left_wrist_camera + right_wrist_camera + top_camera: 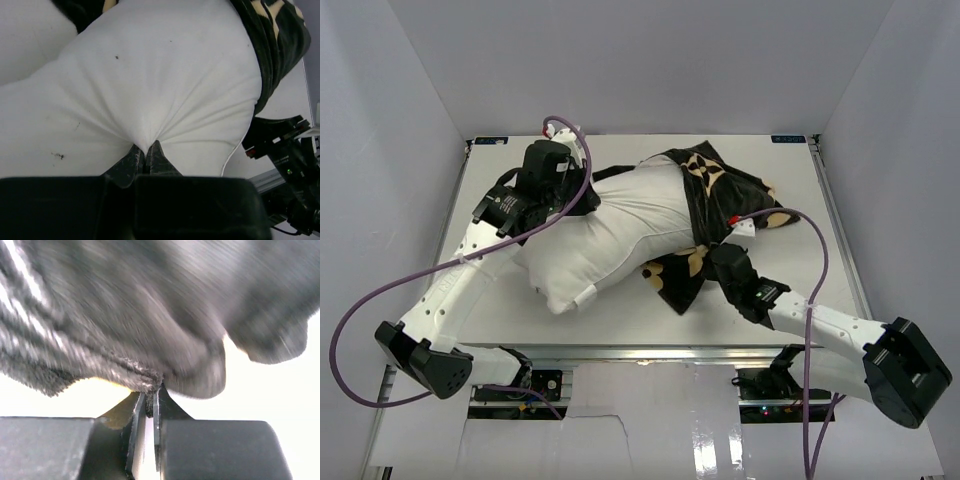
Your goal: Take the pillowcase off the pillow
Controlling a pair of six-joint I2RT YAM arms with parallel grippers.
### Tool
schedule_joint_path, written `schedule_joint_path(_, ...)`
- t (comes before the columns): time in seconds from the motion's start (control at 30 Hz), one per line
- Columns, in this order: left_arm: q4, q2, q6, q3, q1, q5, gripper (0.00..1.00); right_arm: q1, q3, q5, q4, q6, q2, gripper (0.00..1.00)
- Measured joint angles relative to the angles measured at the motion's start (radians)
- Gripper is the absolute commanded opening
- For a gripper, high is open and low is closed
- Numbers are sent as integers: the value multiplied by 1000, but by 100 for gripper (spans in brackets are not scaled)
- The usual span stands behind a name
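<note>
Pillow (pixel 610 240) is laid diagonally at mid surface (pixel 620 325); pillowcase (pixel 705 180) is bunched on its end twd far edge. Pillow fabric is pinched by L claw (pixel 146 154); pillowcase hem is clamped by R claw (pixel 149 390).

The pillow (pixel 165 75) is plain white woven cloth, matt and finely creased, with a few dark specks. The pillowcase (pixel 150 315) is black plush fabric with a short fuzzy nap and a rough hem. The table (pixel 620 325) looks smooth, pale and matt; the left arm (pixel 445 290) has a smooth white plastic shell.
</note>
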State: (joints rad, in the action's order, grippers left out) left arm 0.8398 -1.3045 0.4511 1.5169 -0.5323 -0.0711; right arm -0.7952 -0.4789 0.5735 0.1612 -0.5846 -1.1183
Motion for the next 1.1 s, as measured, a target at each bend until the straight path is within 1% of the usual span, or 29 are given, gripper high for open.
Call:
schedule_joint_path(0.13,51,-6,-33,32,1,37,0,109,18,4,4,5,42,8)
schedule_joint_path(0.33,92,-5,-76,36,6,71,0,297,26,-73,7,25,43,8)
schedule_joint_path(0.43,101,-3,-95,36,8,88,0,427,25,-148,18,45,24,8)
schedule_joint_path(0.57,106,5,-124,35,8,148,0,578,-12,-266,20,75,-49,8)
schedule_joint_path(0.67,92,30,-145,6,8,189,0,662,-61,-365,11,107,-95,9)
schedule_joint_path(0.7,79,45,-148,-18,8,198,0,674,-77,-398,0,123,-99,25)
schedule_joint_path(0.73,68,65,-151,-49,8,205,0,681,-91,-441,-19,150,-98,36)
schedule_joint_path(0.77,61,86,-152,-79,9,208,0,684,-104,-460,-33,152,-88,44)
schedule_joint_path(0.8,43,112,-151,-119,12,211,0,683,-108,-482,-58,174,-64,55)
schedule_joint_path(0.87,33,164,-148,-190,19,209,0,679,-108,-510,-122,209,23,62)
schedule_joint_path(0.9,26,188,-146,-220,21,206,0,677,-110,-521,-155,227,74,67)
schedule_joint_path(0.97,8,229,-139,-277,25,198,0,676,-138,-544,-215,262,181,70)
schedule_joint_path(1.03,-14,266,-136,-330,26,195,0,676,-207,-586,-249,301,225,76)
schedule_joint_path(1.1,-34,290,-136,-373,26,195,0,676,-296,-657,-247,351,212,79)
